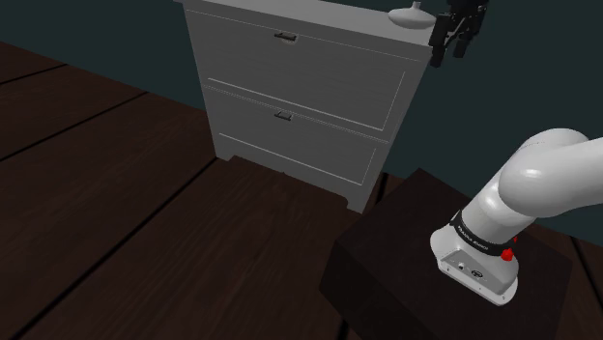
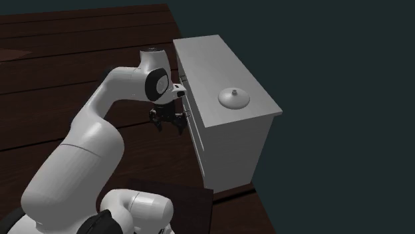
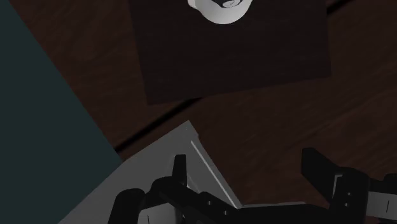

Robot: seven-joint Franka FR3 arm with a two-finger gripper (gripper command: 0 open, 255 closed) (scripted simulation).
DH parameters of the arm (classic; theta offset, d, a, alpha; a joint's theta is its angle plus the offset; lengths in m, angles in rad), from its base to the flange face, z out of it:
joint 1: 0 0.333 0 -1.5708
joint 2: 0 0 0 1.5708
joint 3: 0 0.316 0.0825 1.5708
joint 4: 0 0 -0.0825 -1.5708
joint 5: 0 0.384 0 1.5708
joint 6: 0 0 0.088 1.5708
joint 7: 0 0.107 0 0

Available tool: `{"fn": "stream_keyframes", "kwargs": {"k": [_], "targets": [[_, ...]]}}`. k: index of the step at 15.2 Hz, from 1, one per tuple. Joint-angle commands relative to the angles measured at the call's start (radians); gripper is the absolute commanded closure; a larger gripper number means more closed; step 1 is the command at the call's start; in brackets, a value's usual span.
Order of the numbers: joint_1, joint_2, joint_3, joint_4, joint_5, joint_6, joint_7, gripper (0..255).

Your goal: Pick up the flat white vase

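The flat white vase is a low, wide dish shape with a small neck. It rests upright on top of the white dresser, near that top's right end in the shoulder view. In the second exterior view the vase sits in the middle of the dresser top. My black gripper hangs just off the dresser's edge, to the right of the vase and apart from it, pointing down. It is open, fingers apart with nothing between them. The gripper hangs in front of the drawer face.
The dresser has two drawers with small handles. Along the gripper I see the dresser's corner, dark plank floor and the dark stand. A teal wall rises behind the dresser.
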Motion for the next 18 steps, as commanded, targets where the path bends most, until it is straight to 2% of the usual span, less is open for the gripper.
{"fn": "stream_keyframes", "kwargs": {"k": [1,10,18], "targets": [[0.0,0.0,0.0,0.0,0.0,0.0,0.0,0],[-0.022,0.263,-0.129,0.264,-0.055,0.062,-0.148,0],[-0.038,0.528,-0.236,0.579,-0.027,0.064,-0.294,0]]}}
